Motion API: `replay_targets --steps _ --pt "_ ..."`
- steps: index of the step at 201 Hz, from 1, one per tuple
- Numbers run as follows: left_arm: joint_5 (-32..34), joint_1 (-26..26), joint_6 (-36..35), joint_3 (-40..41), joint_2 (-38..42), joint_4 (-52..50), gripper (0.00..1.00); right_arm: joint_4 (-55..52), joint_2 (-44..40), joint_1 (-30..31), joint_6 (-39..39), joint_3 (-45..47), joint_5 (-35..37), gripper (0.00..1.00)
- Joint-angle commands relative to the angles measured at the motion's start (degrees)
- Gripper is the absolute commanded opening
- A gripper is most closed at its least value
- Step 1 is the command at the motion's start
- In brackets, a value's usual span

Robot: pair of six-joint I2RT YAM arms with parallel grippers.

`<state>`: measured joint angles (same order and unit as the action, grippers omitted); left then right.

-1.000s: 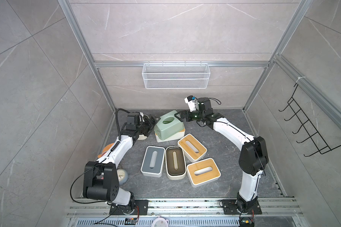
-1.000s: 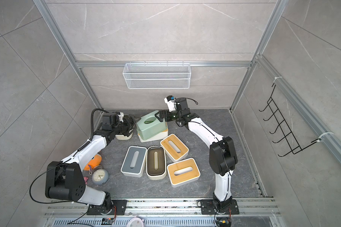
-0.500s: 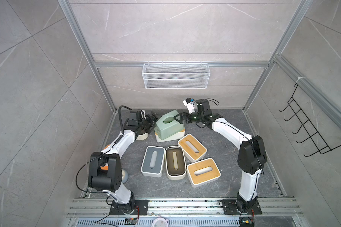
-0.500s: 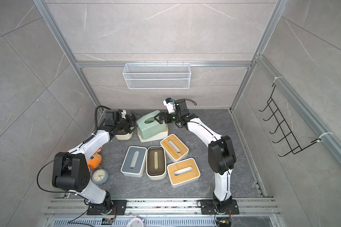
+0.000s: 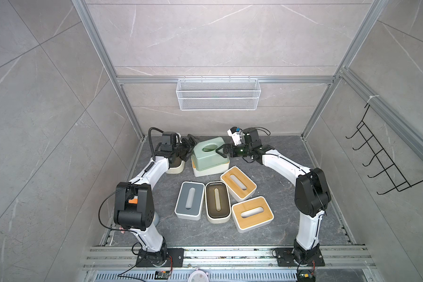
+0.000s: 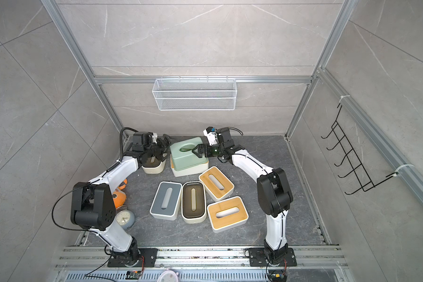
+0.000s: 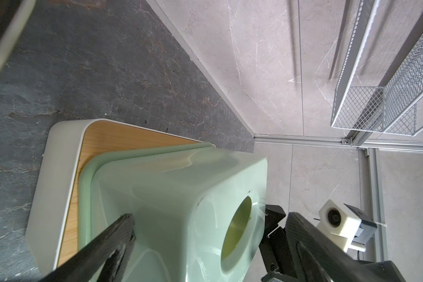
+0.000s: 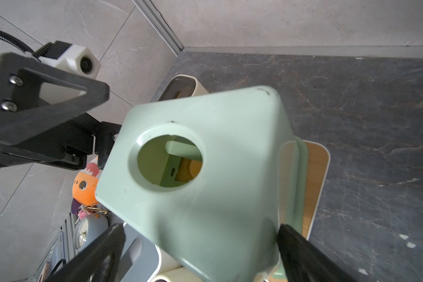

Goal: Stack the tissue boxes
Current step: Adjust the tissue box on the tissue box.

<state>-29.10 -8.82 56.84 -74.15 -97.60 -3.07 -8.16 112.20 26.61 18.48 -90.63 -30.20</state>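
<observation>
- Top views: green box (image 5: 209, 156) sits skewed on bamboo-lid base box (image 5: 211, 172), a two-high stack at 12 o'clock of floor (image 5: 279, 234).
- Left gripper (image 5: 189, 145) is just beside the stack at its 9 o'clock, fingers apart. Right gripper (image 5: 221, 151) is at its 3 o'clock, fingers apart, tips over the green box's edge. Contact can't be told from up here.
- Loose mid-floor: grey-blue-lid box (image 5: 189, 200) and brown-lid box (image 5: 217, 202) lie side by side. Far bamboo-lid box (image 5: 238, 183) is at the brown one's 2 o'clock, near bamboo-lid box (image 5: 252, 213) at its 4 o'clock. Cream box (image 5: 175, 168) is at 10 o'clock, half under the left arm.
- Wire basket (image 5: 217, 94) hangs on the back wall, hook rack (image 5: 386, 158) on the wall at 3 o'clock.
- In a top view, orange plush (image 6: 120, 195) and small clock (image 6: 125, 218) show at 8 o'clock behind the left arm.
- Left wrist: shows the base box's bare lid corner beside the green rim. One of the left fingers (image 7: 122, 232) lies low against the green wall, the other is past the top face, no clamp visible. Right arm's white camera block (image 7: 337, 219) appears here too.
- Right wrist: green box fills the gap between the spread right fingers (image 8: 103, 249), touch unclear. Round opening (image 8: 169, 158) shows bamboo lid through it. The clock's dial numerals are too small to read.
</observation>
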Motion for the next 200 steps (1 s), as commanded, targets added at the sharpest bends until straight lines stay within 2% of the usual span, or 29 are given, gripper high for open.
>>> replay_targets --steps 1,76,144,200 --pt "-1.3 -0.2 -0.9 -3.0 -1.3 -0.6 1.00 1.6 -3.1 0.6 1.5 1.3 0.0 1.00" --pt "-1.9 0.1 -0.8 -7.2 -4.8 -1.8 1.00 4.1 -2.9 1.9 5.8 2.0 2.3 1.00" --pt "-2.1 0.4 -0.8 -7.4 -5.5 -1.8 1.00 2.1 -0.1 2.1 6.5 -2.4 3.0 1.00" --pt "-2.7 1.2 -0.4 -7.4 -5.9 -1.5 1.00 2.4 0.3 2.2 7.3 -2.5 3.3 1.00"
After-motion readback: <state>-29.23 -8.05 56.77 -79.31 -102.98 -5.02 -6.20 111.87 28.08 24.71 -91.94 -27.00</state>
